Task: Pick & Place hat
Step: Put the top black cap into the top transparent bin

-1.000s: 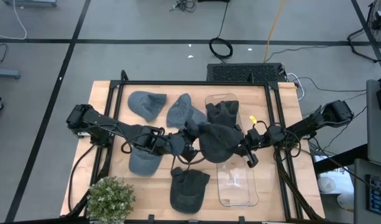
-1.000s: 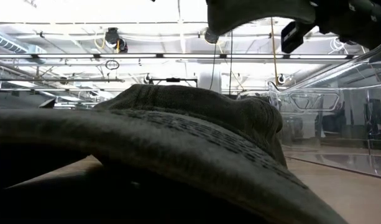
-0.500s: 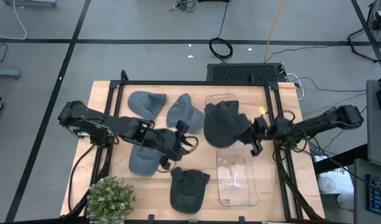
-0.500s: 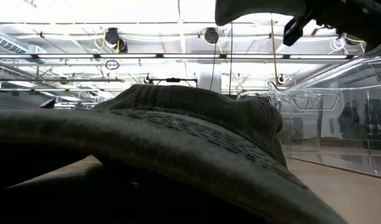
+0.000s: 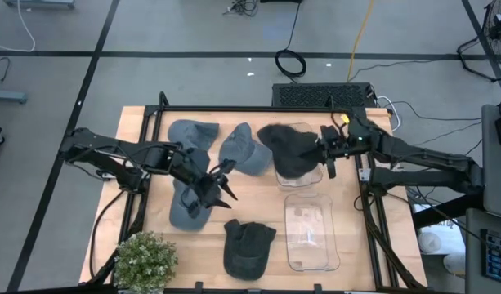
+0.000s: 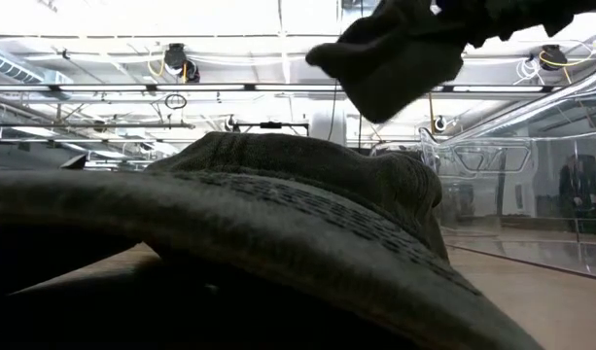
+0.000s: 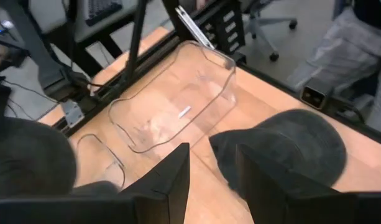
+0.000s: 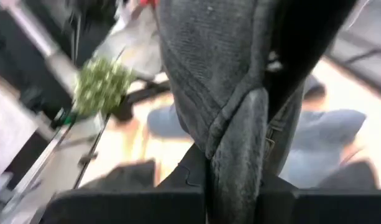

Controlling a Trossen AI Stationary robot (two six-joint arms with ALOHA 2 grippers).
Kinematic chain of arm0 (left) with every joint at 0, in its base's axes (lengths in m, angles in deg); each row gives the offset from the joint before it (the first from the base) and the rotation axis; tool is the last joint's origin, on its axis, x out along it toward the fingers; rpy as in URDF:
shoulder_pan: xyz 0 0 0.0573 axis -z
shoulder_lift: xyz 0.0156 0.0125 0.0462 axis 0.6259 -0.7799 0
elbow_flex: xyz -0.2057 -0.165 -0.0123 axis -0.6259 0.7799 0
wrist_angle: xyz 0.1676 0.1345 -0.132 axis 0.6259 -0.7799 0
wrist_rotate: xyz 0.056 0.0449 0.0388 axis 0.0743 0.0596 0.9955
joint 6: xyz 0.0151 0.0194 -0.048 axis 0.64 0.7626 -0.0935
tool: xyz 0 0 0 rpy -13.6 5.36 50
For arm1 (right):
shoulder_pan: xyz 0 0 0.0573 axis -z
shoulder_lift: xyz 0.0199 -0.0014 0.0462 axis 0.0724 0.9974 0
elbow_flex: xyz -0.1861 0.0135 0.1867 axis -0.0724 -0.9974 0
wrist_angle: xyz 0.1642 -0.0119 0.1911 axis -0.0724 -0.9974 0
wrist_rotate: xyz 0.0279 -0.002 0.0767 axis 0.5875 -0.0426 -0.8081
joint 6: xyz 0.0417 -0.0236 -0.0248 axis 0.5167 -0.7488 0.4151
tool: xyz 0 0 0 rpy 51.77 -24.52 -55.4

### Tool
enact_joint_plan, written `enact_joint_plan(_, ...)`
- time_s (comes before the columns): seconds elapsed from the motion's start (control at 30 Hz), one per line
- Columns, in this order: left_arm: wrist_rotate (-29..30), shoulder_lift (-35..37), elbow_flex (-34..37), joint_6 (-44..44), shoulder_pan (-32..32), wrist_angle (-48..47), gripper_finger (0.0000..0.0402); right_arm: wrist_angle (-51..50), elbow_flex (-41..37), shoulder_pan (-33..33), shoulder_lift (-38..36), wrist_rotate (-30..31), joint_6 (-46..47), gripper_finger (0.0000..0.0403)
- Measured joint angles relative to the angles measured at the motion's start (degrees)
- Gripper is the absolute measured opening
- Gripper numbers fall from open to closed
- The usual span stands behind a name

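Note:
My right gripper (image 5: 326,149) is shut on a dark grey hat (image 5: 287,149), which it holds in the air over the far clear container (image 5: 309,129). The hat also shows at the top of the low view (image 6: 395,53) and fills the right wrist view (image 8: 221,74). My left gripper (image 5: 223,184) is open and empty, above the table's middle, beside a grey cap (image 5: 187,211) that lies flat on the wood. In the left wrist view (image 7: 212,183) its fingers point at a dark hat (image 7: 283,143) and a clear container (image 7: 178,102). My right gripper pinches a bunched fold of the hat's edge (image 8: 237,143) between its two fingers, several layers of cloth. The fingers come about level from the table's right side. The hat is lifted clear and droops toward the table's left from the fingers (image 6: 375,73).
Two grey caps (image 5: 193,135) (image 5: 243,149) lie at the far side. A dark hat (image 5: 250,247) lies near the front edge and fills the low view (image 6: 278,233). A second clear container (image 5: 311,238) lies at the near right. A green plant (image 5: 144,261) stands at the near left corner.
My right gripper has carried the dark hat from the table's middle toward the far edge, over the far clear container; the hat now hangs lower in the low view. My left gripper has drawn back toward the table's left, away from the hat.

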Motion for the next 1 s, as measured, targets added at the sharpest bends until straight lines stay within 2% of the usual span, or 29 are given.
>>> enact_joint_plan(0.07, 0.0, 1.58, 3.63, -1.58, -0.75, 3.39, 0.0141, -0.6, -1.1, 1.59, 0.99, -2.4, -0.16, 0.0005)
enact_joint_plan(0.17, 0.25, 3.57, 8.93, -3.13, -1.54, 8.09, 0.0141, 2.09, -4.62, 2.17, 2.08, -2.67, -0.16, 0.0005)
enact_joint_plan(0.37, 0.53, 4.99, 16.13, -6.7, -3.02, 16.18, 0.0141, 21.59, -15.37, 2.29, 4.32, -3.93, 1.9, 0.0006)
enact_joint_plan(0.47, 1.35, 4.99, 16.99, -8.41, -3.53, 16.17, 0.0141, 25.95, -19.63, 2.94, 4.57, -3.61, 2.45, 0.0006)
enact_joint_plan(0.67, 2.44, 4.99, 17.0, -9.06, -3.54, 16.35, 0.0141, 30.23, -25.35, 3.31, 4.5, 1.64, 3.51, 0.0006)
enact_joint_plan(0.77, 2.46, 5.01, 17.0, -8.44, -3.54, 16.52, 0.0141, 32.35, -27.41, 3.09, 4.5, 6.19, 3.6, 0.0011)
enact_joint_plan(1.0, 2.48, 4.99, 17.0, -8.92, -3.59, 17.66, 0.0141, 34.21, -28.56, 3.14, 4.58, 13.75, 6.28, 0.0048)
